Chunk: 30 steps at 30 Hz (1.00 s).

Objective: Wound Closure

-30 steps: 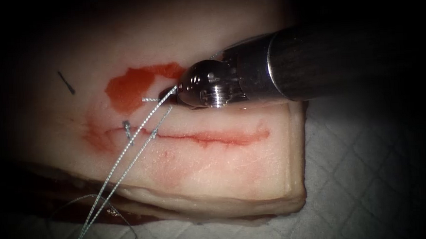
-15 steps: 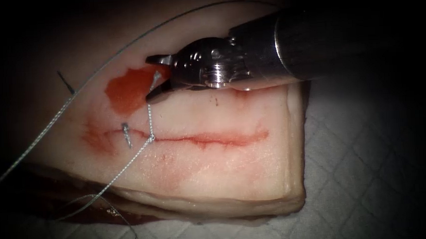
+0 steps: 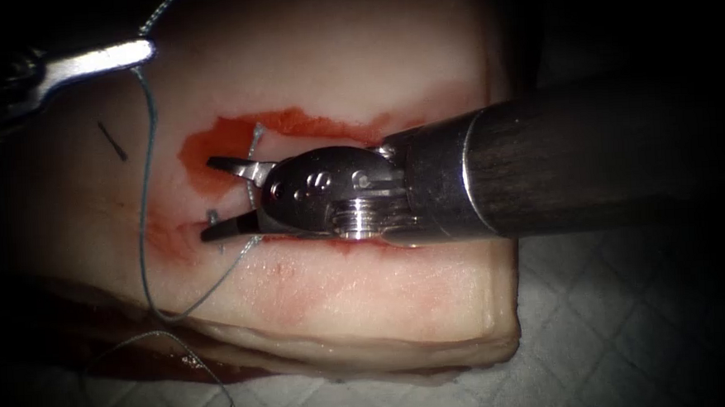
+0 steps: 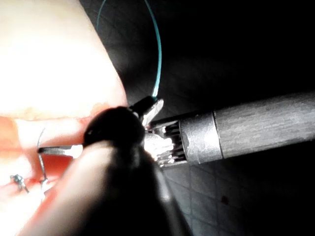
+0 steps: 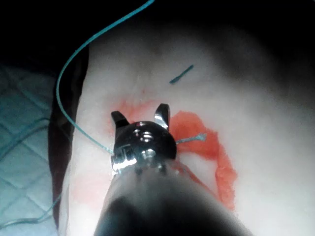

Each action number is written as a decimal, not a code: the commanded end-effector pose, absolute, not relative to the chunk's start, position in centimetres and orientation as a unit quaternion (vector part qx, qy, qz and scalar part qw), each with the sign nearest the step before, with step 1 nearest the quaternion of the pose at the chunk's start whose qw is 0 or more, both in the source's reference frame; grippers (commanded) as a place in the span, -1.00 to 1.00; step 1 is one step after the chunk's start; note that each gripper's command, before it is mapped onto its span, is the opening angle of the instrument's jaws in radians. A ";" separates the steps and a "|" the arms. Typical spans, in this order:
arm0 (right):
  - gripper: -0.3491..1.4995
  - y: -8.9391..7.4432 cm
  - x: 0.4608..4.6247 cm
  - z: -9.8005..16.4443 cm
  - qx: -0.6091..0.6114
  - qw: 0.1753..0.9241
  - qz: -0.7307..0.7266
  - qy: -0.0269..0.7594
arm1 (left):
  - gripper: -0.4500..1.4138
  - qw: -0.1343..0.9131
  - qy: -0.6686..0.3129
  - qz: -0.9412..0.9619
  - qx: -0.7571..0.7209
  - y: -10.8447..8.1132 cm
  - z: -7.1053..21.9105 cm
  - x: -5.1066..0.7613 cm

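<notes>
My right tool [image 3: 217, 199] lies across the cut [image 3: 350, 245] in the tissue [image 3: 368, 303], jaws open and holding nothing, straddling the knotted stitch [image 3: 254, 239]. A short cut end of thread [image 3: 257, 134] stands up from that stitch over the red fluid [image 3: 218, 141]. At the upper left, my left tool [image 3: 135, 52] is shut on the long thread [image 3: 144, 198], which hangs down in a slack loop and curves back to the knot. The right wrist view has the open right jaws [image 5: 140, 115] beside the short end [image 5: 197, 139]. The left jaws [image 4: 147, 107] pinch the thread [image 4: 158, 73].
An older stitch [image 3: 213, 219] sits left of the knot. A loose dark snip of thread [image 3: 112, 140] lies on the tissue at the left. More thread [image 3: 188, 357] trails over the front edge onto the quilted white cloth [image 3: 617, 314].
The right jaws opened, released the two taut strands and moved down-left over the cut. A short end now stands from the knot. The left tool has entered at upper left with the thread.
</notes>
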<state>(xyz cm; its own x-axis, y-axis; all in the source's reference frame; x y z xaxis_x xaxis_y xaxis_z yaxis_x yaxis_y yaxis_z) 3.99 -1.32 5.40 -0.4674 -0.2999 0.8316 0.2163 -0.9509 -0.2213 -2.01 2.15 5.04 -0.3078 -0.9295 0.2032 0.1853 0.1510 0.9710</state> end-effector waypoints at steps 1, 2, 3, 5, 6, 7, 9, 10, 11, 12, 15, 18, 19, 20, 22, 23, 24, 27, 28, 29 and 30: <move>0.62 -1.3 4.10 5.5 -0.499 0.151 -0.852 0.040 | -1.00 0.492 -0.577 -0.566 0.323 2.2 5.1 -2.18; 0.62 -1.3 4.10 5.5 -0.507 0.154 -0.848 0.036 | -1.00 0.492 -0.578 -0.566 0.322 2.2 5.2 -2.25; 0.62 -1.3 4.10 5.5 -0.513 0.156 -0.843 0.032 | -1.00 0.490 -0.579 -0.567 0.321 2.3 5.2 -2.32; 0.56 -1.3 4.10 5.5 -0.528 0.161 -0.834 0.025 | -1.00 0.490 -0.582 -0.559 0.331 2.4 5.2 -2.47; 0.58 -1.3 4.10 5.5 -0.534 0.163 -0.829 0.022 | -1.00 0.489 -0.583 -0.555 0.335 2.4 5.3 -2.52; 0.60 -1.3 4.10 5.5 -0.540 0.164 -0.825 0.019 | -1.00 0.489 -0.583 -0.554 0.338 2.5 5.3 -2.60; 0.60 -1.3 4.10 5.5 -0.557 0.170 -0.813 0.010 | -1.00 0.487 -0.586 -0.550 0.342 2.5 5.4 -2.68; 0.60 -1.3 4.10 5.5 -0.565 0.171 -0.807 0.007 | -1.00 0.487 -0.586 -0.548 0.344 2.6 5.4 -2.72; 0.53 -1.3 4.10 5.5 -0.577 0.184 -0.795 0.007 | -1.00 0.487 -0.587 -0.547 0.344 2.6 5.5 -2.73; 0.51 -1.3 4.09 5.5 -0.588 0.196 -0.785 0.009 | -1.00 0.487 -0.587 -0.551 0.339 2.6 5.6 -2.73; 0.33 -1.4 4.01 5.5 -0.631 0.214 -0.745 0.007 | -1.00 0.490 -0.587 -0.561 0.318 2.7 5.8 -2.68; 0.22 -1.4 3.98 5.5 -0.666 0.230 -0.709 0.020 | -1.00 0.494 -0.591 -0.559 0.307 2.7 6.1 -2.60; 0.16 -1.4 3.98 5.5 -0.675 0.235 -0.700 0.026 | -1.00 0.496 -0.591 -0.560 0.301 2.7 6.2 -2.57; 0.05 -1.4 3.98 5.5 -0.682 0.239 -0.690 0.030 | -1.00 0.498 -0.593 -0.561 0.293 2.6 6.3 -2.52; 0.02 -1.4 3.98 5.5 -0.707 0.246 -0.662 0.044 | -1.00 0.499 -0.595 -0.561 0.286 2.6 6.5 -2.42; 0.05 -1.4 3.98 5.5 -0.718 0.248 -0.648 0.050 | -1.00 0.497 -0.595 -0.562 0.287 2.5 6.7 -2.34; 0.07 -1.4 3.98 5.5 -0.732 0.247 -0.632 0.055 | -1.00 0.495 -0.594 -0.565 0.289 2.5 6.8 -2.28; 0.04 -1.4 4.00 5.5 -0.758 0.249 -0.599 0.067 | -1.00 0.495 -0.579 -0.583 0.283 2.3 7.1 -2.11; 0.04 -1.5 4.02 5.5 -0.761 0.255 -0.592 0.079 | -1.00 0.494 -0.576 -0.588 0.281 2.2 7.2 -2.07; 0.09 -1.5 4.04 5.5 -0.763 0.258 -0.586 0.087 | -1.00 0.496 -0.573 -0.591 0.277 2.1 7.3 -2.03; 0.11 -1.5 4.06 5.5 -0.768 0.265 -0.575 0.101 | -1.00 0.495 -0.572 -0.594 0.274 2.0 7.4 -2.00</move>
